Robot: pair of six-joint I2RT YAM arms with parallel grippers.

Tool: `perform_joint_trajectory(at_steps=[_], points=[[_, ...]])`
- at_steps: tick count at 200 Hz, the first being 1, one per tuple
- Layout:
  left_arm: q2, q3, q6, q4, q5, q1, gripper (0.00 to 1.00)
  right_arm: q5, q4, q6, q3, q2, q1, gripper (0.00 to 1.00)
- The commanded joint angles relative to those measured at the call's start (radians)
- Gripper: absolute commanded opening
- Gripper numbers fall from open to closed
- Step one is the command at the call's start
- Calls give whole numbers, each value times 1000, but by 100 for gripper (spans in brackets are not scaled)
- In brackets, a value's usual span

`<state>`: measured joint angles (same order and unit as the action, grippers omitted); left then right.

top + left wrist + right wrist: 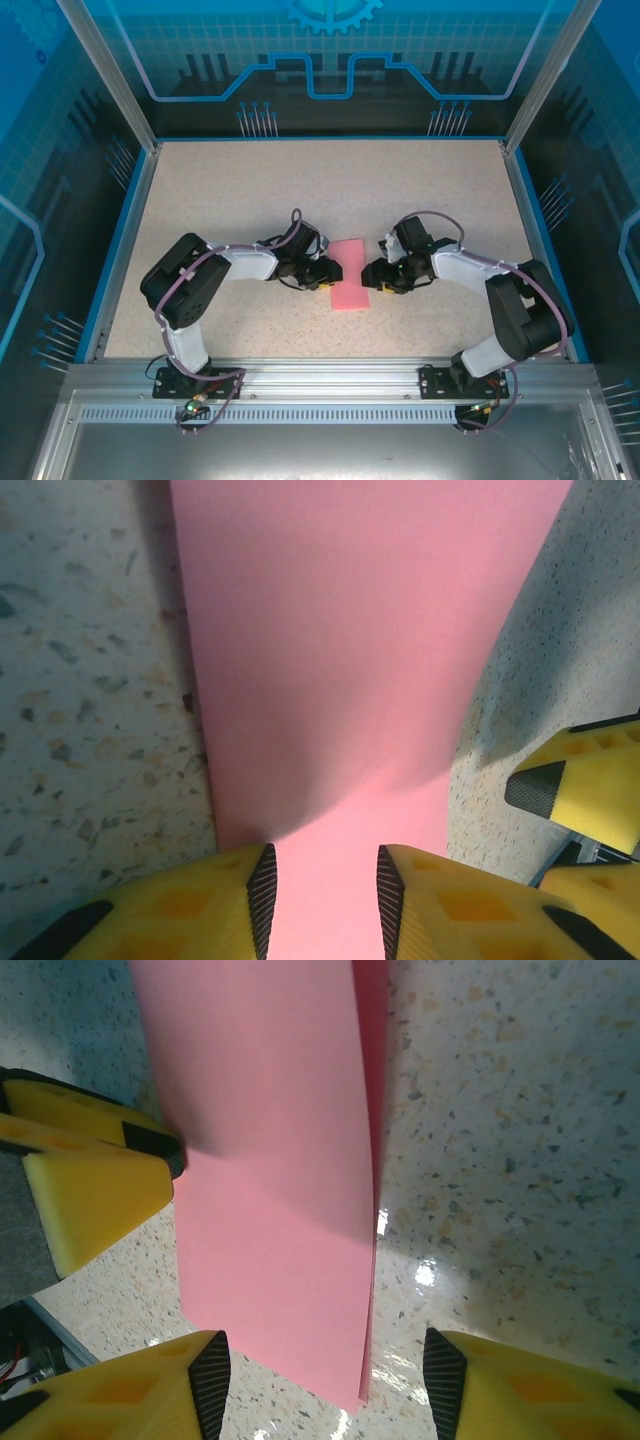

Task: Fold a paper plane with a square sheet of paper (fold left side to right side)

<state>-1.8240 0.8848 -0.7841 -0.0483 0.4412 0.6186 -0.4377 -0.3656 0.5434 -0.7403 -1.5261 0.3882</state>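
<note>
Square sheet of paper [350, 273] lies folded, between the grippers. Left gripper [320, 880] — jaws slightly parted, unclamped — has its flat face between the fingertips; right gripper [325, 1370], released wide, straddles its corner.

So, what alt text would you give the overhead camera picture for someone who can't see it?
A folded pink sheet of paper lies on a speckled table, flanked closely by the robot's left gripper and right gripper.
</note>
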Motion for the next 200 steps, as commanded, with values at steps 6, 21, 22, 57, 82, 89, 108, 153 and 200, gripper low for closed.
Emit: perform_joint_trajectory(at_steps=[6, 21, 22, 57, 82, 89, 108, 153, 200], points=[[9, -31, 14, 42, -25, 9, 36, -18, 32, 26, -27, -18, 15, 56], [7, -33, 13, 38, -24, 10, 35, -3, 66, 26, -36, -24, 8, 56], [7, -33, 13, 38, -25, 10, 36, -2, 69, 27, -36, -25, 7, 56], [5, -33, 12, 32, -22, 10, 36, -1, 156, 9, -67, -59, -20, 56], [2, -35, 8, 24, -21, 12, 36, 7, 166, -20, -115, -101, -25, 56], [2, -35, 8, 24, -22, 12, 36, 10, 170, -25, -125, -116, -24, 56], [3, -33, 8, 25, -20, 13, 36, 2, 195, -25, -133, -150, -27, 56], [6, -33, 9, 24, -17, 13, 36, -14, 220, -29, -171, -211, -26, 56], [5, -30, 9, 25, -17, 13, 36, -32, 232, -36, -174, -246, -26, 54]])
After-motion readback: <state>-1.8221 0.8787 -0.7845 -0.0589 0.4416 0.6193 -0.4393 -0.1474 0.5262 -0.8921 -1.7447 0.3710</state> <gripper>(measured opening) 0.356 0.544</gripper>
